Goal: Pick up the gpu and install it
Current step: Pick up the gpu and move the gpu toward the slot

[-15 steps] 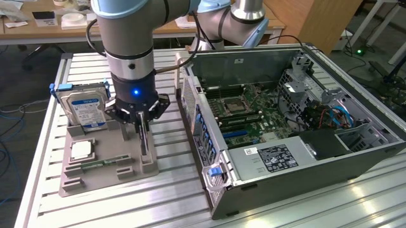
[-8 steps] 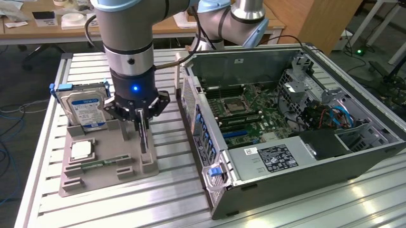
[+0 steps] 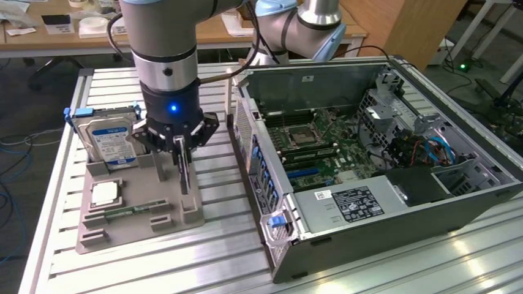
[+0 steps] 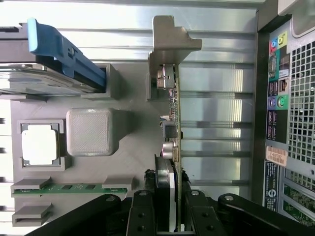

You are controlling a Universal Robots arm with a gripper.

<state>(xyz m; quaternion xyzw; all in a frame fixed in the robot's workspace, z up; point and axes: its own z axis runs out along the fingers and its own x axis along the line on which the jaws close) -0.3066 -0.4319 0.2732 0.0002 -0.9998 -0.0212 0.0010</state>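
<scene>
While the gripper (image 3: 181, 160) stands low over the grey holder (image 3: 131, 229) on the worktop (image 3: 204, 257), its jaws are narrow and closed on the gpu (image 3: 185, 177), one on each flat face of the card. The gpu hangs upright above the holder, at the side of the holder that is nearest to the open computer case (image 3: 392, 214). In the wrist view the gpu (image 4: 173, 113) shows edge-on, with its metal bracket at the far end and the gripper (image 4: 169, 216) taking it at the end with the black cooler; the lower edge of the card is clear above the holder (image 4: 133, 147). In the same holder a hard drive (image 3: 110, 141) with a blue label stands at the exterior view's left of the gripper, and nearer to the camera lie a square processor chip (image 3: 105, 194) and a narrow green memory stick (image 3: 122, 211). The case lies at the exterior view's right of the holder with its side open, so the motherboard inside is visible.
</scene>
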